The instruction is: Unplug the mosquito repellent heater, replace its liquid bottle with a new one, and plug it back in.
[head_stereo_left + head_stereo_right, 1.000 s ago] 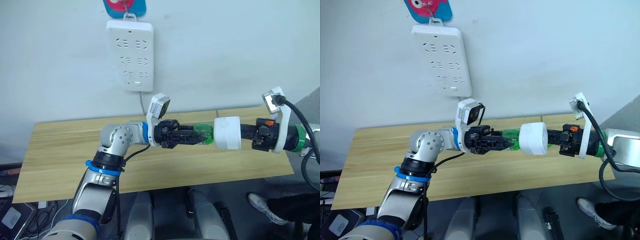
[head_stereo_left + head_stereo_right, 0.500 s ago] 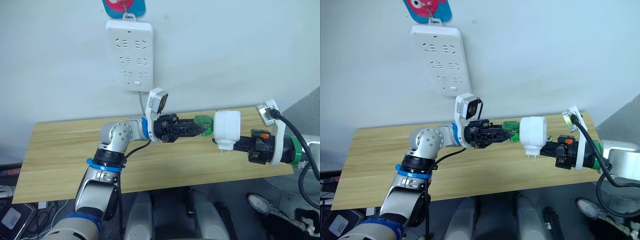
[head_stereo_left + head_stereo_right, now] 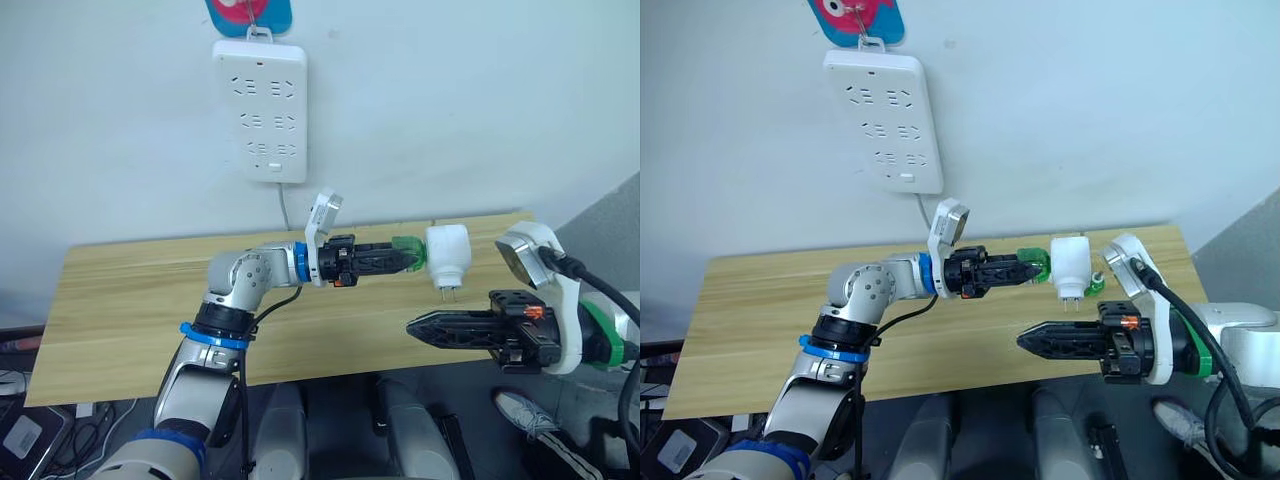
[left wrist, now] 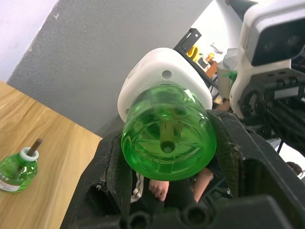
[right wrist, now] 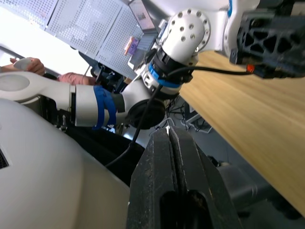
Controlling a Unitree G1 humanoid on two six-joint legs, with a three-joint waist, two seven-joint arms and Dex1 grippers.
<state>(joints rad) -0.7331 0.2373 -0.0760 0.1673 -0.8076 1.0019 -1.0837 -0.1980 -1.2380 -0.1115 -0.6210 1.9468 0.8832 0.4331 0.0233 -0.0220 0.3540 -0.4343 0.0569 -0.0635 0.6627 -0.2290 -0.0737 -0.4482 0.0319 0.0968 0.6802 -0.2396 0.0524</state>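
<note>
**Right gripper off the heater; left carries it alone**

The right gripper (image 3: 418, 327) has let go and moved away, fingers together, empty. The left gripper (image 3: 400, 258) is clamped on the green bottle (image 3: 408, 253), with the heater (image 3: 448, 256) screwed onto it, prongs down, above the table (image 3: 120, 300). Not yet ready for plugging in. The strip (image 3: 261, 108) hangs on the wall, well apart. A second bottle (image 4: 17, 168) stands on the table
</note>
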